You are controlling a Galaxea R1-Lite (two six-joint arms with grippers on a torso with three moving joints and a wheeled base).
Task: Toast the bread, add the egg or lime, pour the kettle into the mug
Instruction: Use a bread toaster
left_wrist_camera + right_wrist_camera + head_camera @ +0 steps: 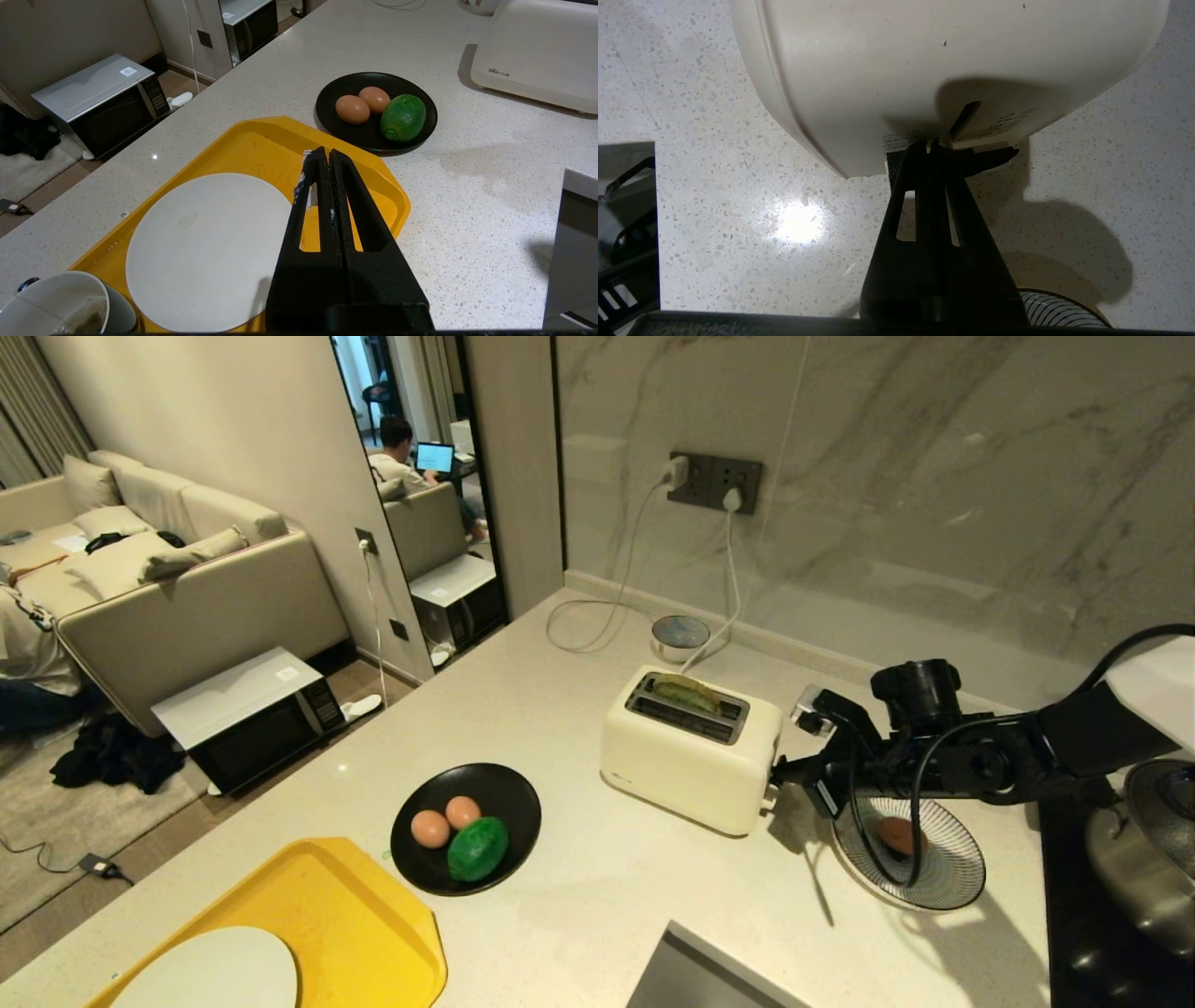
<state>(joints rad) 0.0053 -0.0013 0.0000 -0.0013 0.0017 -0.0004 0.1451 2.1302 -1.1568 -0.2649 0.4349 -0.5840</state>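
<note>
On the pale speckled counter (579, 896) the toasting step is in hand: the bread (684, 692) sits low in the toaster (691, 747), and the right gripper (933, 145), jaws pressed together and empty, is at the lever on its end. Next it probably needs a firm downward push there. The lever is largely hidden behind the fingers; the left gripper (325, 155), also closed and empty, hangs over the yellow tray (261, 144); the kettle is in no view.

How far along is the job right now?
Done: the bread sits down in the toaster slot. In hand: the right gripper, shut, is at the toaster's end by its lever. Left: the lime and two eggs remain on the black plate; no pouring visible.
</note>
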